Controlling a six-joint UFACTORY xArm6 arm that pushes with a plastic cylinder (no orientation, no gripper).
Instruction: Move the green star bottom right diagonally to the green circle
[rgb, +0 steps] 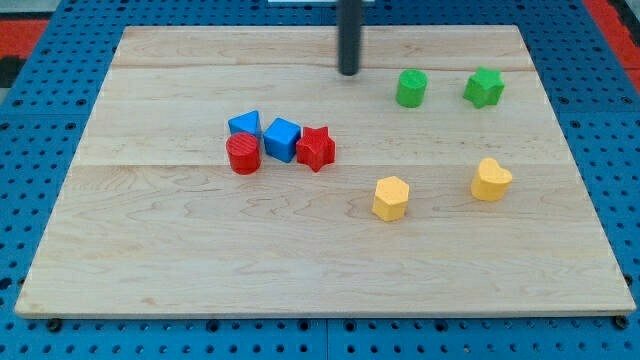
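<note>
Near the view's bottom, yellow hexagon (391, 197) and yellow heart (491, 180). Mid-left cluster: red cylinder (243, 154), blue triangle (245, 124), blue cube (282, 139), red star (316, 149), packed close. Farther up, green circle (411, 88), green star (484, 87) level at its right, apart. Tip (348, 72) left of green circle, bare rod, touching nothing, grasping nothing.

On desk (150, 260): green star (484, 87) right of green circle (411, 88), apart; my tip (348, 72) left of both; yellow heart (491, 180) below star, yellow hexagon (391, 197) below circle.
</note>
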